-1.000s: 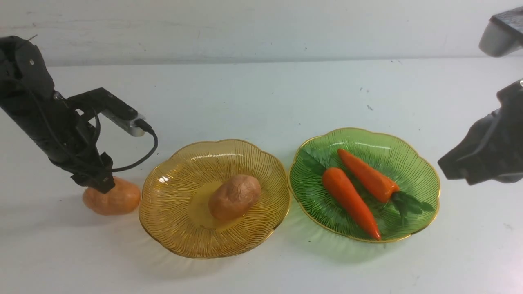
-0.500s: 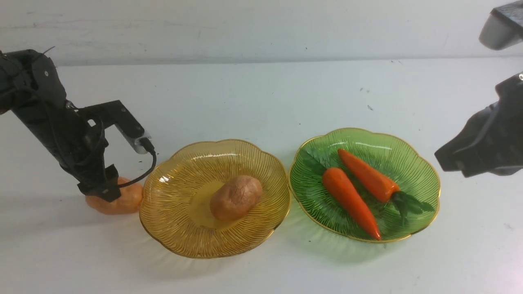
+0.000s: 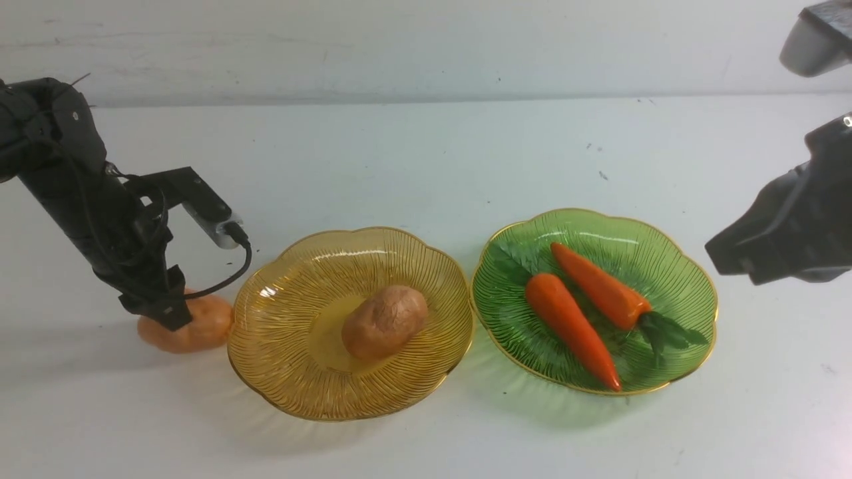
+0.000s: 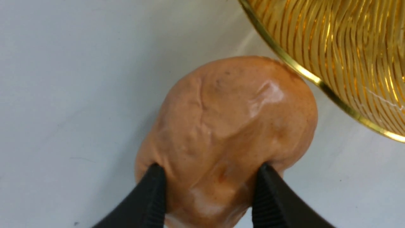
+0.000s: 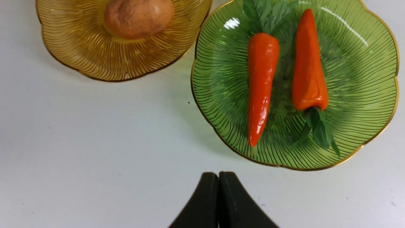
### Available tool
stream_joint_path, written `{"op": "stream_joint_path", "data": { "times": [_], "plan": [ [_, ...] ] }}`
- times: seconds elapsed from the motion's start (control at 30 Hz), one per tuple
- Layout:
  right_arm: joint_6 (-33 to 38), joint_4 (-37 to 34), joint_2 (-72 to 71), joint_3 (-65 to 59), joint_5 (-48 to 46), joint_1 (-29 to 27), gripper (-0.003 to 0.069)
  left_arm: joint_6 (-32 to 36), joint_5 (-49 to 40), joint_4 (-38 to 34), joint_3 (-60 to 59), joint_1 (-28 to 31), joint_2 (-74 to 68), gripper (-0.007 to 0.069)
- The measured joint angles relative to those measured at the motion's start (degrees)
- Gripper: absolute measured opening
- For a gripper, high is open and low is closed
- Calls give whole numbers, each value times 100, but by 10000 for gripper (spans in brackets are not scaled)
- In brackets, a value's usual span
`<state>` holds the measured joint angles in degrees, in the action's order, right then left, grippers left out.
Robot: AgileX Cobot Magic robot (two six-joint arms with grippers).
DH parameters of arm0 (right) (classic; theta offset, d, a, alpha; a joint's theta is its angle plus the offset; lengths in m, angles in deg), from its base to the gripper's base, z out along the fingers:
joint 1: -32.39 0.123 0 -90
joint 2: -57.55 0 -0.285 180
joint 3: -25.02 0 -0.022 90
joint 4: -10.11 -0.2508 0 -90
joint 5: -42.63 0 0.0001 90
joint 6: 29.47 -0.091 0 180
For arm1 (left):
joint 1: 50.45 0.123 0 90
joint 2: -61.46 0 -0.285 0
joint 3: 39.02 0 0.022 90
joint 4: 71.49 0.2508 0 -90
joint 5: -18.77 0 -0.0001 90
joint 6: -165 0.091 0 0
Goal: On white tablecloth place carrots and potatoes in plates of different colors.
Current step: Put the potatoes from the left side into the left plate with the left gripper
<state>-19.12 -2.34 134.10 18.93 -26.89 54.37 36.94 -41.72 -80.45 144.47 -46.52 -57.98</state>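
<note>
Potato in left fingers sits just beside rim of amber plate.

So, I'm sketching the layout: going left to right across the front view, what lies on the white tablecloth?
Loose potato → amber plate, holding the second potato → green plate, holding both carrots.

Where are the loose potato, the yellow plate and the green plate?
loose potato (image 4: 227, 126): left wrist view, middle of its creased skin.
yellow plate (image 3: 293, 372): front view, bare ribbed wall near its front-left.
green plate (image 3: 685, 279): front view, bare ribbed wall at its right.
</note>
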Motion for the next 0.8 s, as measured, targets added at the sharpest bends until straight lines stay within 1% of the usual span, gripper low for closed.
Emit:
{"op": "stream_joint_path", "data": {
  "times": [0.17, 0.33, 0.4, 0.43, 0.5, 0.63, 0.73, 0.77, 0.8],
  "plan": [
    [0, 0, 0, 0, 0, 0, -15, -469, -142, 250, 20, 0, 56, 267],
    [0, 0, 0, 0, -39, 0, -15, -1049, -787, 867, 192, -30, 184, 238],
    [0, 0, 0, 0, -51, 0, -15, -1219, -844, 1040, 413, -25, 367, 85],
    [0, 0, 0, 0, -51, 0, -15, -1239, -844, 1051, 597, -25, 537, 45],
    [0, 0, 0, 0, -57, 0, -15, -1295, -871, 847, 938, -25, 813, 11],
    [0, 0, 0, 0, -63, 0, -15, -1435, -954, 105, 1160, -25, 1019, 3],
    [0, 0, 0, 0, -98, 0, -15, -1569, -972, -174, 1158, -37, 1025, -1],
    [0, 0, 0, 0, -138, 0, -15, -1706, -972, -214, 1158, -37, 1019, -1],
    [0, 0, 0, 0, -171, 0, -15, -2112, -977, -229, 1158, -37, 1019, -1]
  ]
}}
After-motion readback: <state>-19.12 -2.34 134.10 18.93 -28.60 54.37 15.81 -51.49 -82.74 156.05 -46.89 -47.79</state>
